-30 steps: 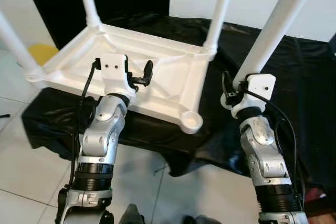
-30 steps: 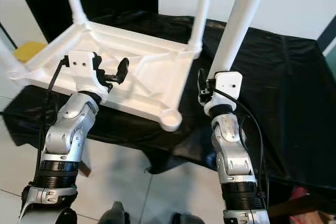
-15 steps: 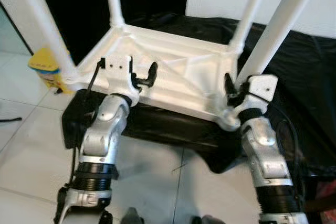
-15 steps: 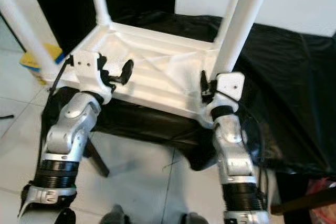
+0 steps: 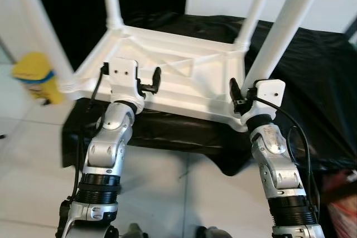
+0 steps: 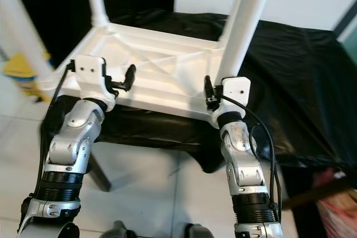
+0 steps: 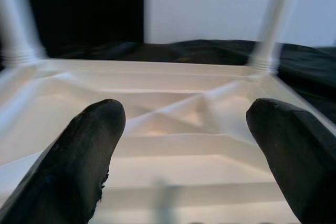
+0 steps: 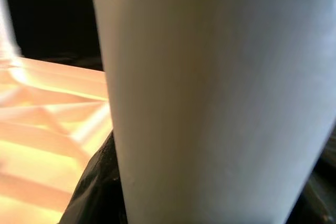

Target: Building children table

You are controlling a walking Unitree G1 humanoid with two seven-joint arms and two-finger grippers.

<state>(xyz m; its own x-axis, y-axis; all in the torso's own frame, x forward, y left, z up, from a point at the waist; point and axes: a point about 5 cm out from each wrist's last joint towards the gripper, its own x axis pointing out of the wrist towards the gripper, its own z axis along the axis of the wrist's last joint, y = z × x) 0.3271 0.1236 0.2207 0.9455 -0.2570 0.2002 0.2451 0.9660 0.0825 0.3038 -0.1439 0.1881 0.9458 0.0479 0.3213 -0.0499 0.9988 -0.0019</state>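
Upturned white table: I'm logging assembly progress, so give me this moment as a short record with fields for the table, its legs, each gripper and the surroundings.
table: white plastic tabletop, upside down on a black cloth
legs: three stand in corner sockets; the fourth leg is at the near right corner
right gripper: right gripper shut on the fourth leg, at its lower end
left gripper: left gripper open, over the near edge of the tabletop, holding nothing
surroundings: yellow container on the floor to the left

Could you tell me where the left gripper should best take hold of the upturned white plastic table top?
Probably the near rim of the upturned white plastic table top, from the robot's side: that edge is thin and bare, and the open left gripper hovers just over it.
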